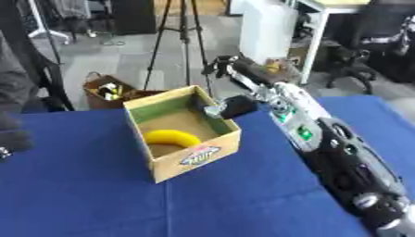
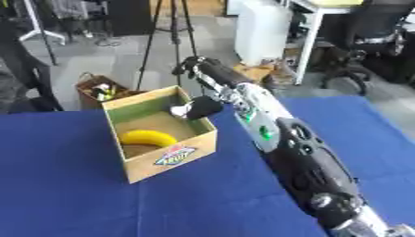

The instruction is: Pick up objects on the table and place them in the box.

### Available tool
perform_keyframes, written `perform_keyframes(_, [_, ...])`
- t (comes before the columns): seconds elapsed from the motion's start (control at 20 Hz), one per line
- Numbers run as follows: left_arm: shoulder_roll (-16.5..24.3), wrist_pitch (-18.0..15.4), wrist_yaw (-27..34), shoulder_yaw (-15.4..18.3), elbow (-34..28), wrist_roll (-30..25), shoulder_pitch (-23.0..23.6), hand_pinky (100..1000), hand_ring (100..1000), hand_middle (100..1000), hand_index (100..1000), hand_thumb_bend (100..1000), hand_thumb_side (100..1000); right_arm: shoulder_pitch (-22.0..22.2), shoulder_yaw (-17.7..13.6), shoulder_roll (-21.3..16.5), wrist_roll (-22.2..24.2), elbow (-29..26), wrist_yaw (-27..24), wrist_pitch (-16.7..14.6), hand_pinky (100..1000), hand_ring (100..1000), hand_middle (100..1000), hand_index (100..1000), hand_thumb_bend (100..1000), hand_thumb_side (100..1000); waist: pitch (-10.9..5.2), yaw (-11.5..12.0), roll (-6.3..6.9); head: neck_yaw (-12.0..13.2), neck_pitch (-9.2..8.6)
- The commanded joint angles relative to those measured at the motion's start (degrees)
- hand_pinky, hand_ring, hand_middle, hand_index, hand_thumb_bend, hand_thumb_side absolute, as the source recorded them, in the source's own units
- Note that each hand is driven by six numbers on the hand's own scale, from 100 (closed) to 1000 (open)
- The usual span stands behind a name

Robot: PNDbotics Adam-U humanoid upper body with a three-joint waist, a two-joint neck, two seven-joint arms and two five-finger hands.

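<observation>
An open cardboard box [image 1: 197,155] with a green inner wall stands on the blue table [image 1: 81,194]. A yellow banana [image 1: 171,137] lies inside it. My right arm reaches in from the lower right, and my black right hand [image 2: 203,107] hangs over the box's right rim. A small pale shape [image 2: 179,110] shows at the hand's tip, just inside the box; what it is stays unclear. A dark shape [image 1: 12,139] at the left edge of the left eye view may be my left hand.
Behind the table stand a brown basket [image 1: 107,90] with small items, a tripod [image 1: 174,41], a white cabinet [image 1: 272,28] and an office chair [image 1: 373,41]. Blue table surface spreads in front of and to the left of the box.
</observation>
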Motion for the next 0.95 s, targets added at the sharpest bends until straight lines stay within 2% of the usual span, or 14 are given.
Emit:
perform_keyframes(0.05, [1.53,-0.18,-1.05,1.18,-0.26,1.04,-0.38,710,730,701,793,759,907,0.83,0.17,-1.95,0.65,-6.39,-2.61,0.73,758,743,756,824,400,618,-1.3,-0.98,0.18,1.52,0.7])
perform_keyframes(0.45, [1.7,-0.61,-1.87,1.63,0.05,1.69,0.13,707,740,716,789,748,908,6.47,-1.15,-1.74,0.61,-14.6,-5.79,3.2,751,726,734,803,353,639,-1.63,-4.31,0.42,3.36,1.29])
perform_keyframes(0.65, [1.77,-0.72,-1.99,1.84,0.18,1.69,0.36,706,741,721,794,742,912,9.29,-1.95,-1.4,-0.29,-17.17,-6.65,3.74,743,715,722,791,345,637,-1.62,-5.09,0.59,4.36,1.49])
perform_keyframes(0.95, [1.87,-0.74,-2.12,2.17,0.34,1.97,0.69,701,726,705,792,741,911,14.69,-3.65,-0.39,-2.77,-20.79,-8.77,4.73,681,664,675,755,335,609,-1.5,-6.02,0.78,5.15,1.45])
